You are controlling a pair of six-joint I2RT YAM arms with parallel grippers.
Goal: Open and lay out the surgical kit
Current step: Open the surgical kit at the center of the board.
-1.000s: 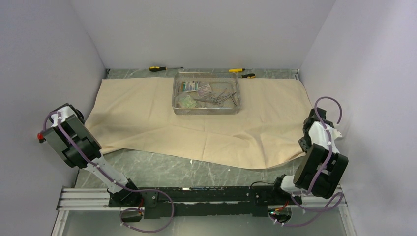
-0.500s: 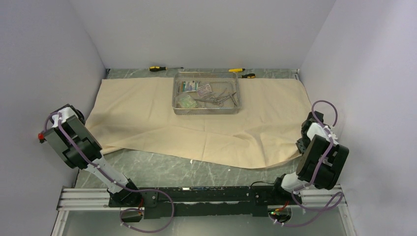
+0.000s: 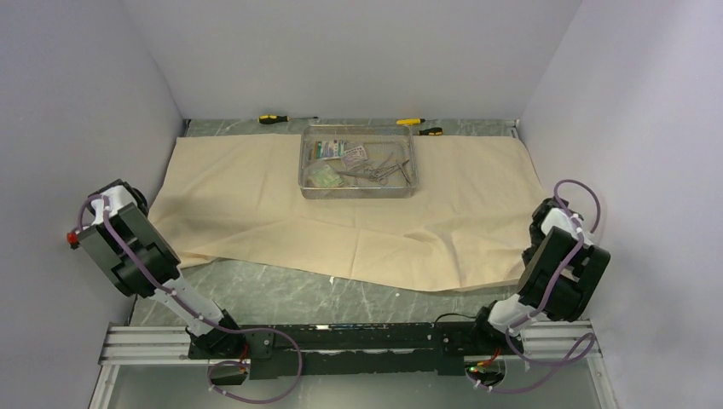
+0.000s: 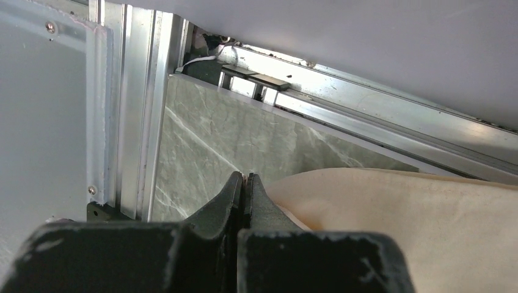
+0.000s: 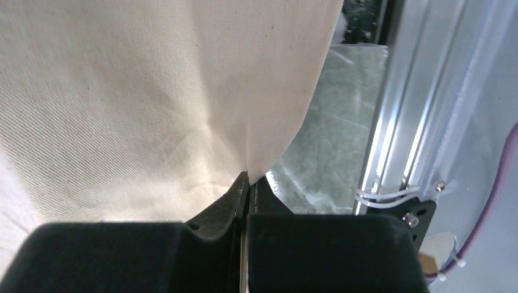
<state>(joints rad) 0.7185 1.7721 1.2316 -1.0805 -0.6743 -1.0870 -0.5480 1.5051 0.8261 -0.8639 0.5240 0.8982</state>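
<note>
My right claw (image 5: 246,180): pinching large beige wrap cloth (image 5: 122,91) edge. Left claw (image 4: 244,183): closed, grip unclear. Best drawn outward, low, evenly.

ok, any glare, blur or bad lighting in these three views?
Top view: even soft light, sharp, though the tools in the tray are too small to read. Left wrist: left claw soft up close, glare on the metal rail. Right wrist: cloth weave crisp, right claw dark and soft.
</note>
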